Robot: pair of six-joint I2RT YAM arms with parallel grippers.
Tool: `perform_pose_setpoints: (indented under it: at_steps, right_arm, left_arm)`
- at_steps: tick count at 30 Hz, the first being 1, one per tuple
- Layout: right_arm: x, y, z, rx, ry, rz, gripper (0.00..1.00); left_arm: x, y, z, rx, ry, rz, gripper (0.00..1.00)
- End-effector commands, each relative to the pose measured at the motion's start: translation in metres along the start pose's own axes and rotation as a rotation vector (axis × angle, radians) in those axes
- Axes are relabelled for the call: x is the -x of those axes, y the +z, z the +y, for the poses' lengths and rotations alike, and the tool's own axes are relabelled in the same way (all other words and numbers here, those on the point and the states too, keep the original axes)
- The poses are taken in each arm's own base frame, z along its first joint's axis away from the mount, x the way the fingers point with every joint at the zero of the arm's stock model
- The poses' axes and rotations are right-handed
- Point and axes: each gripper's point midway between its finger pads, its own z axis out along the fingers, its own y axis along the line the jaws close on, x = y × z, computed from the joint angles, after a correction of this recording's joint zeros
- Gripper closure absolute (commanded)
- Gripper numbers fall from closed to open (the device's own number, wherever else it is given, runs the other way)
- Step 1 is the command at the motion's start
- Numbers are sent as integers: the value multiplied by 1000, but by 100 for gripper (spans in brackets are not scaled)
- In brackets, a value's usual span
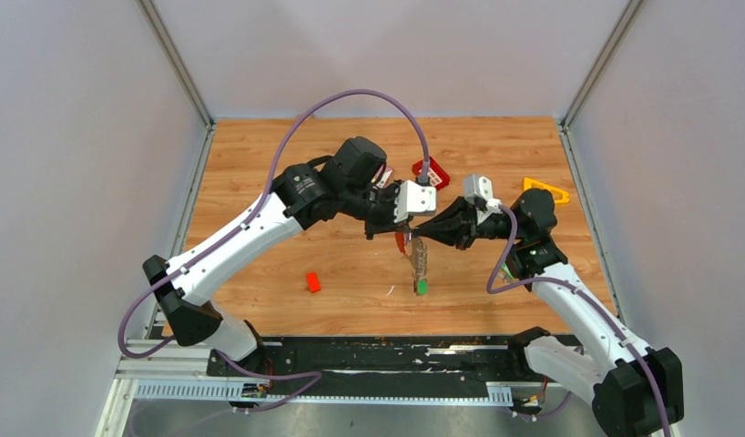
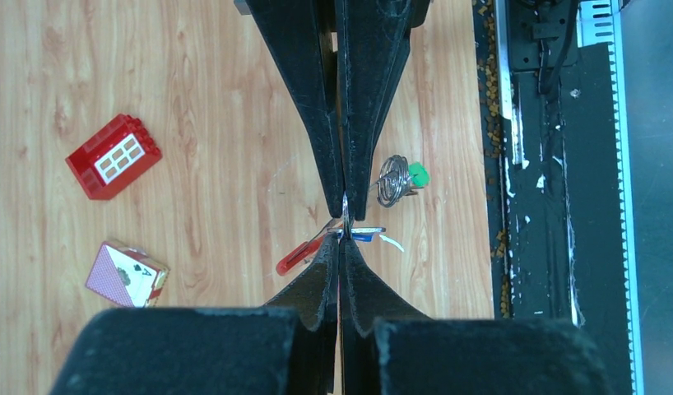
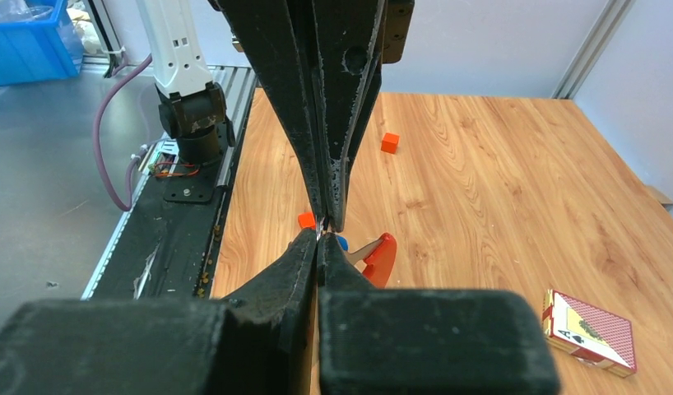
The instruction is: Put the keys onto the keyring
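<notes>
- Judging by the overhead view, I'd call the job partly done: a green key (image 1: 422, 287) hangs at the bottom of the keyring (image 1: 419, 259), and in the left wrist view its head sits right against the coiled metal ring (image 2: 392, 181), so it looks threaded on.
- A blue key (image 2: 368, 236) lies right at the spot where the two sets of tips meet. My guess is that this is the key being worked onto the ring, and I cannot confirm that it is through.
- I see no black key in any view, so at least that one seems left to do.
- The keyring hangs over the middle of the table (image 1: 287, 164), below the meeting tips, with its glossy red piece (image 3: 382, 255) just beside them.
- The left gripper (image 2: 341, 239) is clenched, with no gap showing between its fingers.
- The right gripper (image 3: 320, 234) is clenched too and meets the left one tip to tip.
- Both tips bite on the metal at the top of the keyring. Whether either one pinches ring wire or a key blade is too small for me to tell.
</notes>
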Motion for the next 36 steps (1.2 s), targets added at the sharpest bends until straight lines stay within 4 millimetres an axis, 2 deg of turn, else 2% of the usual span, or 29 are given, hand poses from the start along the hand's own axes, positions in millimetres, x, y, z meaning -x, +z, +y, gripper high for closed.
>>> perform_pose_setpoints:
  at_steps: [1, 16, 26, 36]
  right_arm:
    - [15, 0, 4, 23, -83, -3, 100]
    - [10, 0, -9, -45, -108, 25, 100]
    - [2, 1, -9, -58, -193, 69, 100]
    - [-3, -3, -10, -79, -271, 110, 98]
  left_arm:
    - [15, -8, 3, 16, 19, -36, 100]
    - [6, -15, -9, -23, -15, 4, 100]
    - [6, -9, -21, -106, -111, 35, 100]
    - [-4, -3, -31, -156, -226, 85, 100]
